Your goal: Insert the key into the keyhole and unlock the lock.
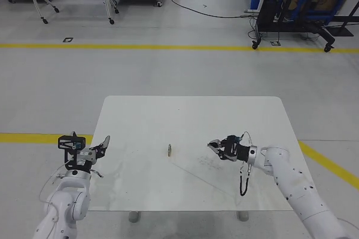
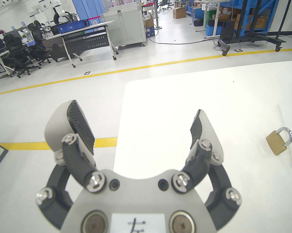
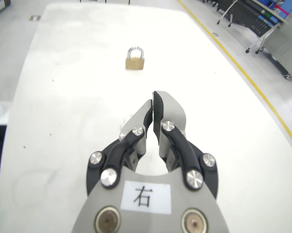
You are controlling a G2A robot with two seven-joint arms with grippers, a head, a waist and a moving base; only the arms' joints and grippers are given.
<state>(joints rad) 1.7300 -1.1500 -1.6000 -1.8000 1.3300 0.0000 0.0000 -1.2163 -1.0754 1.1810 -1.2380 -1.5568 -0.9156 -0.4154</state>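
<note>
Our right gripper is pinched shut and aimed at the padlock, upright mid-table; whether it pinches the key we cannot tell; our left gripper hangs wide open at the edge, probably to steady the padlock.

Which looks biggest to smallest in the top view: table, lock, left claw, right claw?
1. Table.
2. Left claw and right claw, about alike, so tied.
3. Lock, smallest.
</note>
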